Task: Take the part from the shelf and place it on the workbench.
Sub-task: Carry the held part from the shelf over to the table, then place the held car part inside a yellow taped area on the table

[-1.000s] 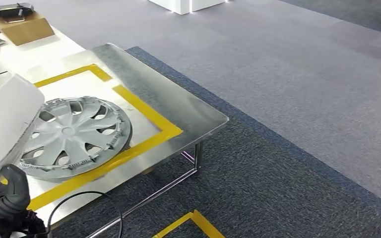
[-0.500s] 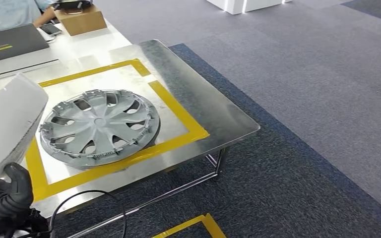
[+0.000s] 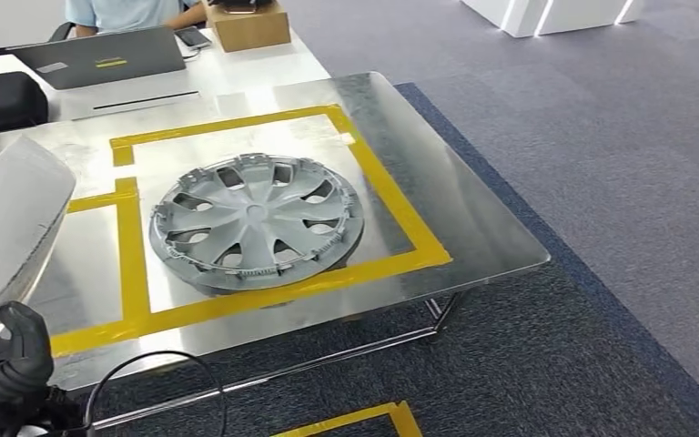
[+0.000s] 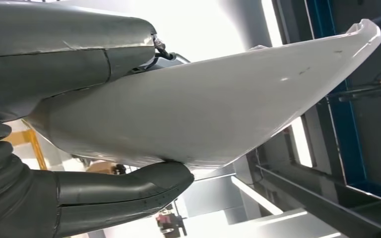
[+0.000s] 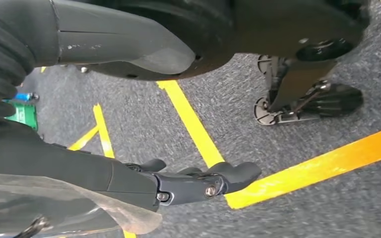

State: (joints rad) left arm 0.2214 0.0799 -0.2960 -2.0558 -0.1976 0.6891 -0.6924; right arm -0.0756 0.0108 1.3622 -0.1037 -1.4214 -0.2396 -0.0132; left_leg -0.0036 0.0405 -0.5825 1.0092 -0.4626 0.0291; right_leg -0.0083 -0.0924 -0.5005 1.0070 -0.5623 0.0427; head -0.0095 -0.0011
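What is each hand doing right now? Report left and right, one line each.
Left hand: holding the white part, thumb pressed against its surface.
Right hand: holding nothing, fingers extended over the carpet.

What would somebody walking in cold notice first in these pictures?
Most likely the grey wheel cover, lying flat inside a yellow tape rectangle on the shiny metal workbench. Next, the big white curved part at the near left of the head view, which the left hand grips from both sides. Behind the bench, a person sits at a white desk with an open laptop.
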